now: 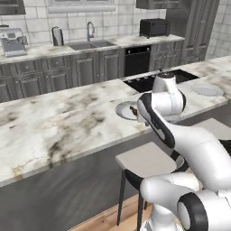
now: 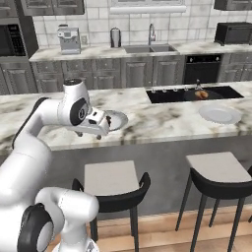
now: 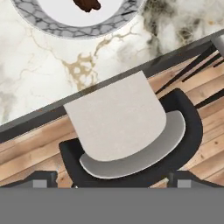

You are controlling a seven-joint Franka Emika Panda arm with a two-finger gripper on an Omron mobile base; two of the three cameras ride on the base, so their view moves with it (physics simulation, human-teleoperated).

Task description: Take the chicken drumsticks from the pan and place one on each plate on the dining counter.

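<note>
The gripper [image 2: 100, 129] is held just above the near edge of the dining counter [image 1: 54, 122], beside the near plate [image 2: 118, 119]. Its fingers [image 3: 43, 178] are seen far apart at the bottom corners of the hand view, so the jaws are spread wide with nothing between them. A bar stool [image 3: 127, 131] and wooden floor [image 3: 30, 153] are seen below the hand.

One chicken drumstick [image 3: 87, 4] is seen lying on the near plate [image 3: 65, 28]; in the left base view it shows as a dark brown lump [image 1: 133, 109] on that plate [image 1: 122, 109], partly hidden by the arm. The second drumstick [image 2: 201, 94] is seen as an orange-brown piece in the pan [image 2: 209, 93] on the black cooktop [image 2: 167, 94], well apart from the gripper. The far plate [image 2: 220, 114] lies on the dining counter [image 2: 162, 120] near the cooktop, with nothing seen on it; it also shows in the left base view [image 1: 207, 90].

A second stool [image 2: 216, 172] stands below the far plate. A sink [image 2: 150, 48], coffee machine [image 2: 69, 39] and kettle [image 2: 115, 37] are seen along the back wall.
</note>
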